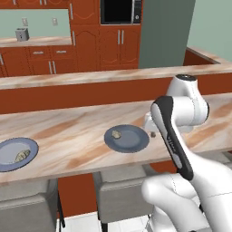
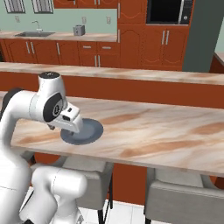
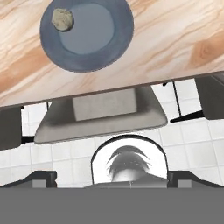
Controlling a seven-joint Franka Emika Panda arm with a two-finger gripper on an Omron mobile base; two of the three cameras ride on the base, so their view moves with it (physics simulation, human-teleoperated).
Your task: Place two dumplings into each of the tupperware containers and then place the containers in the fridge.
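A dumpling (image 3: 62, 19) sits on a round blue-grey plate (image 3: 100, 43) on the desk (image 3: 175, 39), ahead and left of the released tool (image 1: 152, 129).

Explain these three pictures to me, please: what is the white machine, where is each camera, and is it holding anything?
The white machine is a robot arm on a driving base, in a rendered kitchen. Two cameras ride on the base behind the arm, one to its left and one to its right. The third sits on the hand and looks down past the counter edge. On the counter lie two round blue-grey plates: the near plate carries one dumpling, and the far plate to the left carries another dumpling. The gripper is open and holds nothing. Grey stools stand below.
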